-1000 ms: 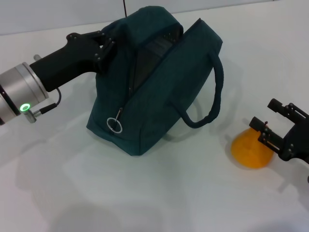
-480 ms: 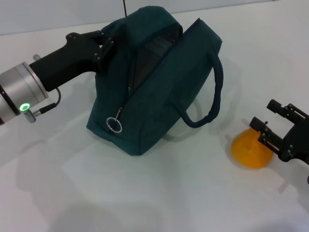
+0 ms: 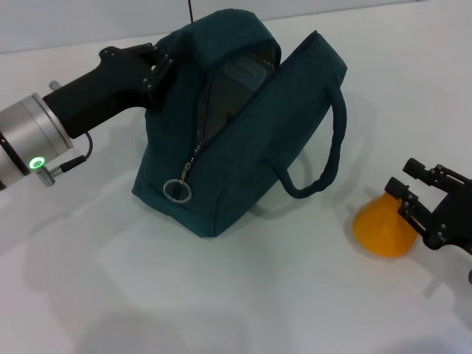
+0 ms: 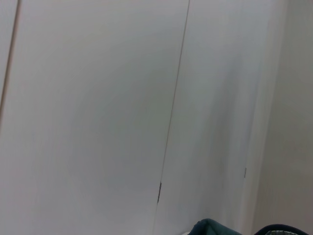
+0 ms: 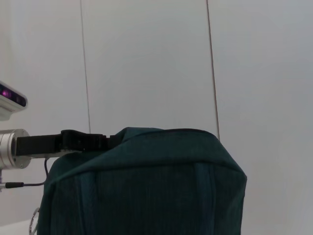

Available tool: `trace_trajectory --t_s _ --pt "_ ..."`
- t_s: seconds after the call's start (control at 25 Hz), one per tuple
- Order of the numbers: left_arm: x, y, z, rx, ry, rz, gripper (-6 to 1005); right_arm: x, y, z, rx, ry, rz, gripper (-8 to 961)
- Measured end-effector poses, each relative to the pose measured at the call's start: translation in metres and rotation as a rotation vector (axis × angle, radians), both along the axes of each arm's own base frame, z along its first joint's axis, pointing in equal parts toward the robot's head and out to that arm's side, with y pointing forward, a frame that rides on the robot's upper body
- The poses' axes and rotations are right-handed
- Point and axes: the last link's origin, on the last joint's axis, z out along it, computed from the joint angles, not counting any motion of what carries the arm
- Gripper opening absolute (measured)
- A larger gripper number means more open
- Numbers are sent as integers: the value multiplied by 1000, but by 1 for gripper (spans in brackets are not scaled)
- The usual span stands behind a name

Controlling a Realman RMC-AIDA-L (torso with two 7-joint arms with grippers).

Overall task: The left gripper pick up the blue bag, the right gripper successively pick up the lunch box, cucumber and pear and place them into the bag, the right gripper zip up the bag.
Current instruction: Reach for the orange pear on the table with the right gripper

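The blue bag [image 3: 243, 140] stands tilted at the table's middle, its zipper open and its lid flap lifted to the right. My left gripper [image 3: 157, 65] grips the fabric at the bag's upper left corner and holds it up. The metal ring pull [image 3: 175, 190] hangs low on the front. The yellow-orange pear [image 3: 380, 230] lies on the table to the right of the bag. My right gripper [image 3: 404, 193] is open at the pear's upper right side, fingers close against it. The right wrist view shows the bag [image 5: 146, 186] from its side. The lunch box and cucumber are out of view.
One loop handle [image 3: 328, 147] hangs off the bag's right side, between the bag and the pear. White tabletop [image 3: 221, 295] lies in front of the bag. The left wrist view shows mostly a pale wall and a sliver of bag [image 4: 210, 227].
The bag's lid flap has swung a little farther right, widening the opening. My right gripper's fingers have drawn closer to each other. The pear stays on the table.
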Motion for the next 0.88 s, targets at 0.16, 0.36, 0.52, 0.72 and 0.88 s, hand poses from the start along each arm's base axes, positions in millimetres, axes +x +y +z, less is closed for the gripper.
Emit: trace_trajectory --t_s 0.16,0.36,0.52,0.72,0.88 --pt "0 0 -1 -1 0 -1 47 0 0 -1 -3 -9 3 445" --pt "1 -1 -1 -3 -2 -4 47 0 1 -2 -5 -10 4 342" --pt "1 -1 0 0 -4 -1 47 -1 1 -2 -7 -10 4 288" --pt "0 0 0 8 -3 -4 48 -2 1 -4 -20 -11 10 281" --pt "0 0 1 11 0 -7 48 -1 0 -6 -28 -7 0 277"
